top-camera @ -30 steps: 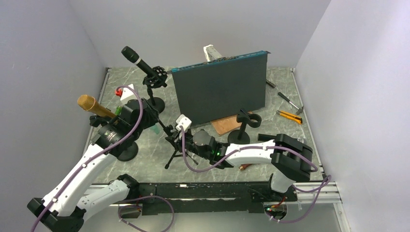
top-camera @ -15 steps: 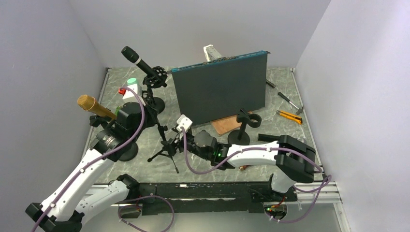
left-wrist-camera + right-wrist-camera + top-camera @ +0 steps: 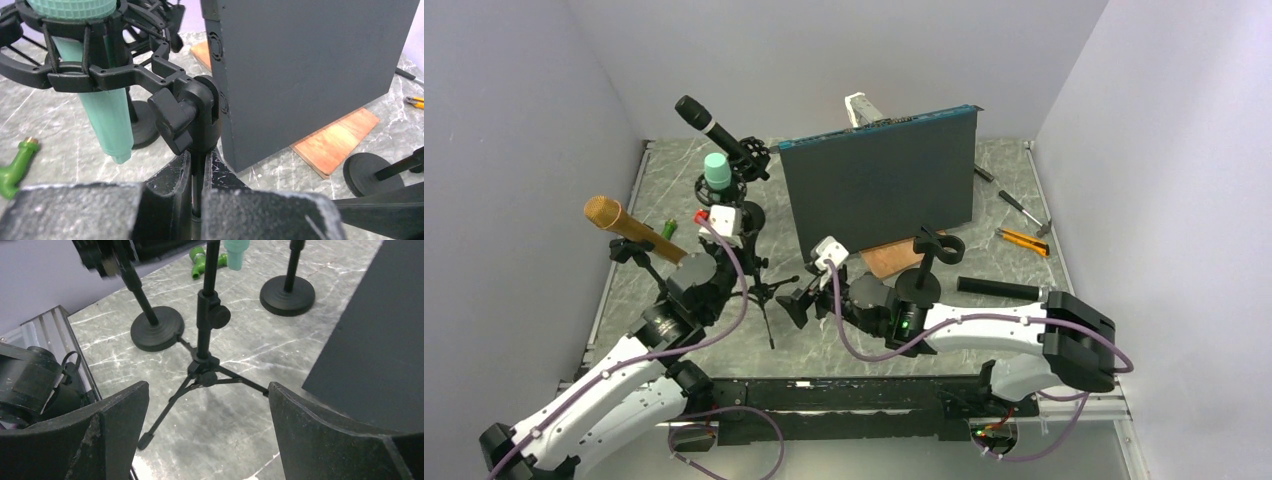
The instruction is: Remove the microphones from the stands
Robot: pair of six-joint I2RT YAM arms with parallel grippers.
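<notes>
Near the arm bases, the right end effector (image 3: 207, 386) gapes released before the tripod stand (image 3: 203, 320). Farther on, the left end effector (image 3: 196, 186) clenches its pole under the shock mount (image 3: 107, 75), which cradles the mint-green microphone (image 3: 111, 117), grille up. The dark panel (image 3: 310, 75) stands just beside, with bare tabletop (image 3: 240, 440) around the legs.
</notes>
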